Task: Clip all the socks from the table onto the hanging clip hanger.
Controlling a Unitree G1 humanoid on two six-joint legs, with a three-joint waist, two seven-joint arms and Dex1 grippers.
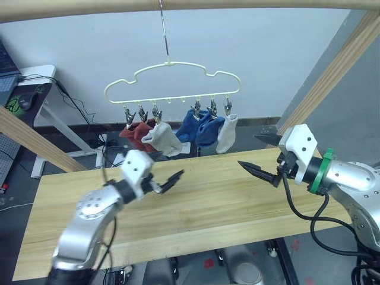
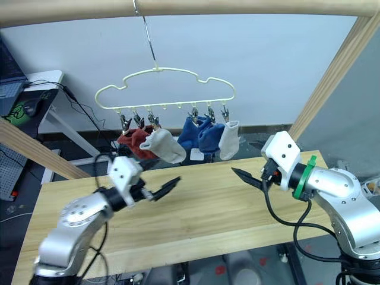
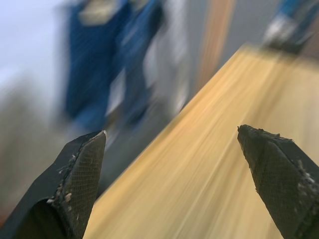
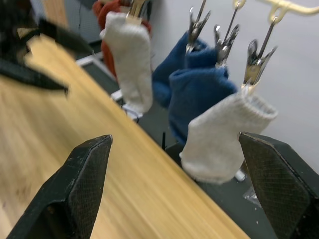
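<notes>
Cloud-shaped wire clip hanger, knit socks clipped

A round light wooden pole runs horizontally across the 12 o'clock edge. 2 slanted wooden frame poles stand at 3 o'clock and 9 o'clock. A white desk sits at 10 o'clock, black cables trailing beside it. A pale wall lies behind.
</notes>
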